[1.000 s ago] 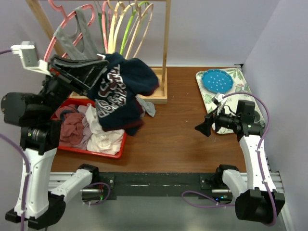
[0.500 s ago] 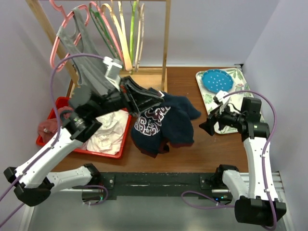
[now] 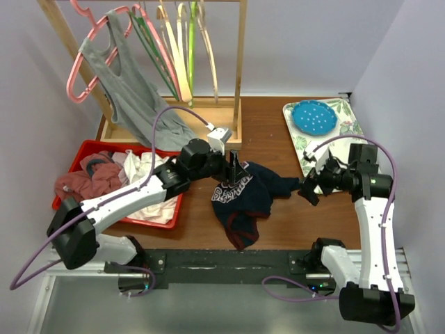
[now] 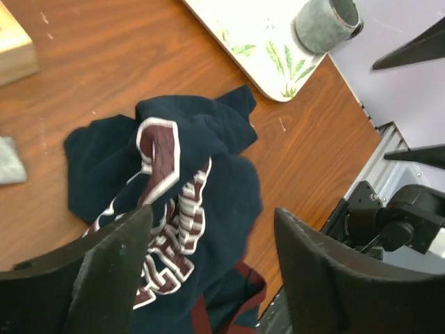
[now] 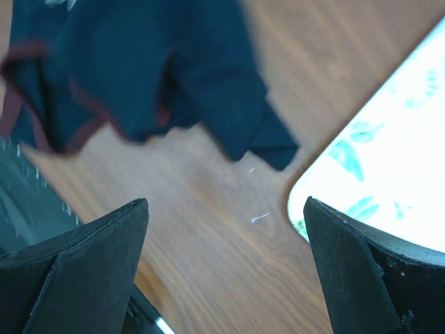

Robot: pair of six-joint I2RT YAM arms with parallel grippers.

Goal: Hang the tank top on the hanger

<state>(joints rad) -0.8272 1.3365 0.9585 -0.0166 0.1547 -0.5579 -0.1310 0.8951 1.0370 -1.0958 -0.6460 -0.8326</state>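
The tank top (image 3: 245, 200) lies crumpled directly beneath the left claw (image 3: 233, 165), whose jaws gape empty.

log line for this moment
tank top: crumpled on table | left fingers: open, over top, nothing held | right fingers: open, near top's edge, nothing held

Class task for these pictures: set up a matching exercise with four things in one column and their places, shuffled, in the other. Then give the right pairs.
Things
1. navy tank top
2. grey tank top
3. blue plate
4. white garment

Places
A. on the leaf-patterned tray
B. crumpled on the wooden table
C. in the red bin
D. hanging on a pink hanger

Pairs: 1-B, 2-D, 3-A, 4-C
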